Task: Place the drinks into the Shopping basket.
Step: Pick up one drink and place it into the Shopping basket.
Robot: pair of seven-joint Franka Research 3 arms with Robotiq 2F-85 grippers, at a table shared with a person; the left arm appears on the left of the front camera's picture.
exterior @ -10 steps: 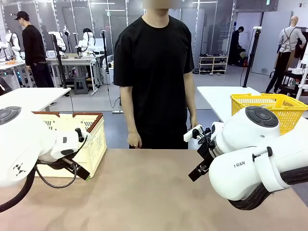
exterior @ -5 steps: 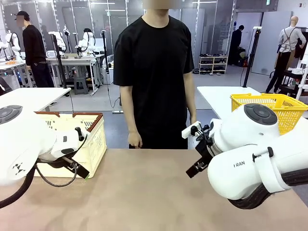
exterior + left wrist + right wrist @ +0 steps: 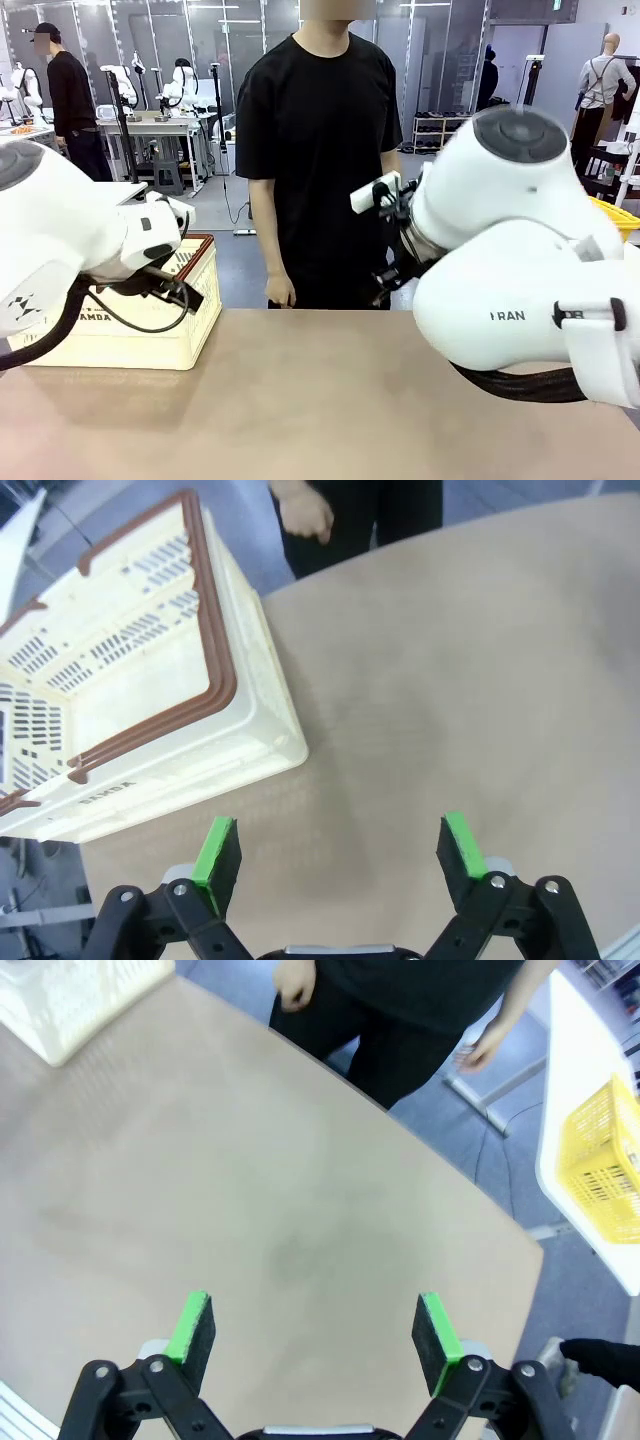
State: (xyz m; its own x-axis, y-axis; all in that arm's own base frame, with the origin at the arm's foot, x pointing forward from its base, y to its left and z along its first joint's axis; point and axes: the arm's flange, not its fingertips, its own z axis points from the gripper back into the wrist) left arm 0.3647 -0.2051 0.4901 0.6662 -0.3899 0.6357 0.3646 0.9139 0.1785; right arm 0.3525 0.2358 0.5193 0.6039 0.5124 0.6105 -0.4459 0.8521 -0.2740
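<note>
Left gripper (image 3: 340, 848): jaws spread wide, nothing held, poised above the tan table (image 3: 450, 660). Right gripper (image 3: 315, 1328): jaws equally wide, nothing held, over the same table. Shopping basket (image 3: 200, 770): cream with brown rim, upright on the table's left side, near the left gripper.

The left arm (image 3: 60, 230) and the right arm (image 3: 520, 250) are big, round and white. The right one has grey letters (image 3: 508, 316) on its side. A black cable (image 3: 50, 335) loops under the left one. The left pincer (image 3: 340, 852) and the right pincer (image 3: 312, 1330) are black with green pads (image 3: 218, 848).
</note>
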